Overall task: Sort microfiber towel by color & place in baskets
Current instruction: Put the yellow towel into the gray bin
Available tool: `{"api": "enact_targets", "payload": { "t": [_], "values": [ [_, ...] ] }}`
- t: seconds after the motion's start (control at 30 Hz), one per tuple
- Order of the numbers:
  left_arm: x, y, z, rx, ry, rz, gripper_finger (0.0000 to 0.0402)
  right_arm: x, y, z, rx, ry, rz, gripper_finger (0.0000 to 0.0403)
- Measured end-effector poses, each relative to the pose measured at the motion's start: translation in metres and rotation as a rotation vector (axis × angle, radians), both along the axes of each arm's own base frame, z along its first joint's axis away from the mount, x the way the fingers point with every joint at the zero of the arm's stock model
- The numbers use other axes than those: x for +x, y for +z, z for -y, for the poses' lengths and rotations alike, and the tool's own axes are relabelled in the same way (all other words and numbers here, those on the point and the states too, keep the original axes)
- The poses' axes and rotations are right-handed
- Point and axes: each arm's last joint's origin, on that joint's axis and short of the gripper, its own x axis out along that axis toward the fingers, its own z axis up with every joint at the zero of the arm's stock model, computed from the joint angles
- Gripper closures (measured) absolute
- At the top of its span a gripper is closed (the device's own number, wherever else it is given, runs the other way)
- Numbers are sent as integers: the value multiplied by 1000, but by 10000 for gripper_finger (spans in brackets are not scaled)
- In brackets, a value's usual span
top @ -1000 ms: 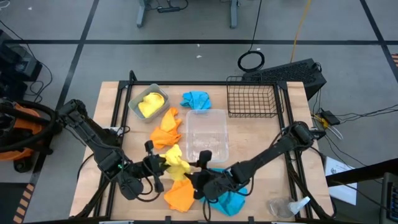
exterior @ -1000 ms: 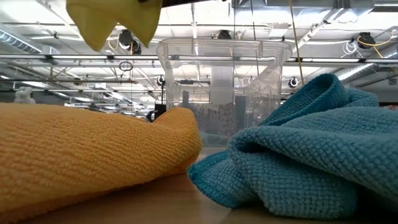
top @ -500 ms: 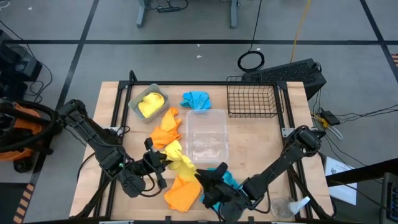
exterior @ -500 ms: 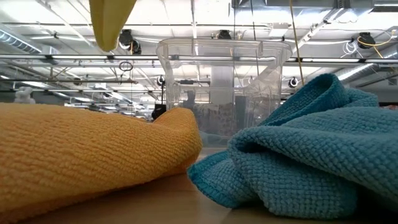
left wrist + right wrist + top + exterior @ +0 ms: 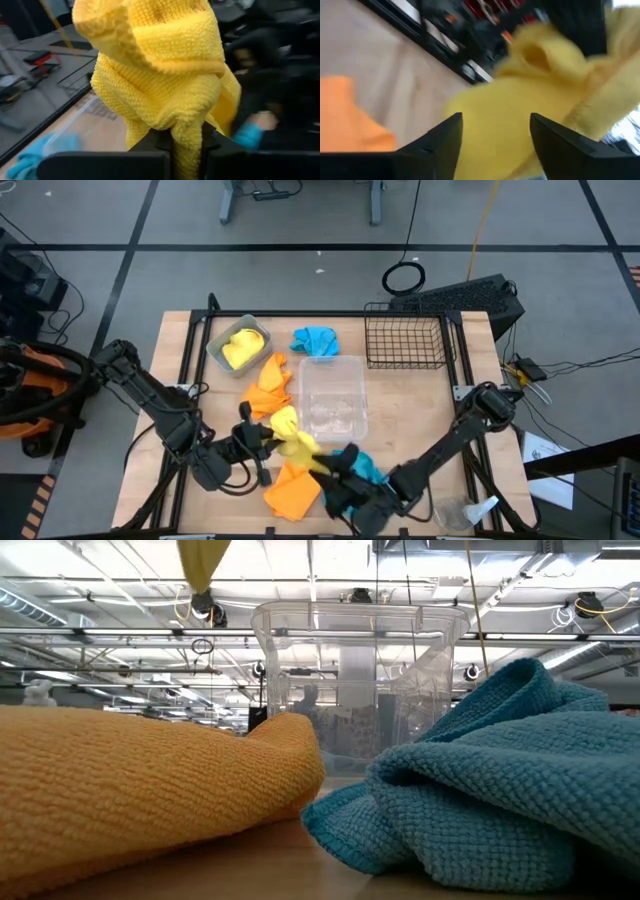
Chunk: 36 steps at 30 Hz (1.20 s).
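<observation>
My left gripper (image 5: 187, 145) is shut on a bright yellow towel (image 5: 288, 437), held over the table's near middle. The towel's lower tip (image 5: 203, 560) hangs high in the low view. My right gripper (image 5: 492, 145) is open and stands close to that towel's right end (image 5: 316, 463), above a sky blue towel (image 5: 365, 468). An orange towel (image 5: 292, 491) lies flat by the near edge, and another orange one (image 5: 268, 391) lies left of the clear tub (image 5: 333, 396). The second yellow towel (image 5: 243, 346) sits in the grey bin (image 5: 218, 332). A second blue towel (image 5: 316, 340) lies behind the tub. My left gripper pinches a bunched fold of the yellow towel (image 5: 186, 131) between its two fingers, several layers thick. The fingers come about level from the table's left. The towel is lifted clear of the table and bulges out beyond the fingers. My right gripper's fingers (image 5: 445, 145) flank the same towel (image 5: 520, 90); I cannot tell whether they touch it.
The black wire basket (image 5: 405, 335) stands at the far right. A clear wrapper with a blue tip (image 5: 467, 511) lies at the near right corner. The orange towel (image 5: 150, 780) and blue towel (image 5: 490, 780) fill the low view's foreground before the tub (image 5: 355, 680).
My left gripper has lifted the yellow towel higher and carried it slightly toward the table's right; its hanging tip has risen. My right arm has swung toward the near edge, and its gripper now stands at the towel's right end. The towels on the table have not moved.
</observation>
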Motion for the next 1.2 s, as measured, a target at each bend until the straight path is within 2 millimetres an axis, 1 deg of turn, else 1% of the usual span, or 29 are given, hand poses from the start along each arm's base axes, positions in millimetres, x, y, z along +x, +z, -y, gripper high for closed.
{"api": "enact_targets", "payload": {
  "t": [0.17, 0.27, 0.3, 0.37, 0.43, 0.5, 0.63, 0.7, 0.83, 0.93, 1.07, 1.2],
  "values": [
    [2, 4, 3, 3, -87, 2, 375, 9, 2, 22, -107, -237, 33, 128],
    [3, 1, 5, 7, -120, -14, 375, 12, 8, 29, -131, -265, 30, 102],
    [4, 0, 6, 12, -121, -18, 375, 13, 11, 30, -111, -244, 38, 97],
    [7, -3, 7, 32, -123, -27, 375, 13, 19, 29, -51, -148, 49, 90],
    [11, -6, 8, 40, -118, -32, 375, 14, 26, 29, 31, -35, 69, 88],
    [14, -10, 7, 46, -111, -42, 375, 16, 32, 28, 107, 41, 106, 89],
    [19, -11, 9, 55, -106, -22, 375, 20, 38, 32, 206, 99, 162, 93],
    [21, -11, 11, 78, -116, -14, 375, 21, 40, 34, 245, 100, 183, 98],
    [23, -11, 13, 94, -138, -6, 375, 25, 40, 38, 272, 98, 197, 123],
    [24, -11, 14, 107, -170, -13, 375, 27, 40, 40, 275, 113, 197, 155],
    [25, -12, 17, 110, -244, -21, 363, 26, 40, 38, 251, 122, 187, 221],
    [25, -12, 18, 109, -279, -25, 313, 26, 39, 38, 227, 120, 167, 311]
  ]
}}
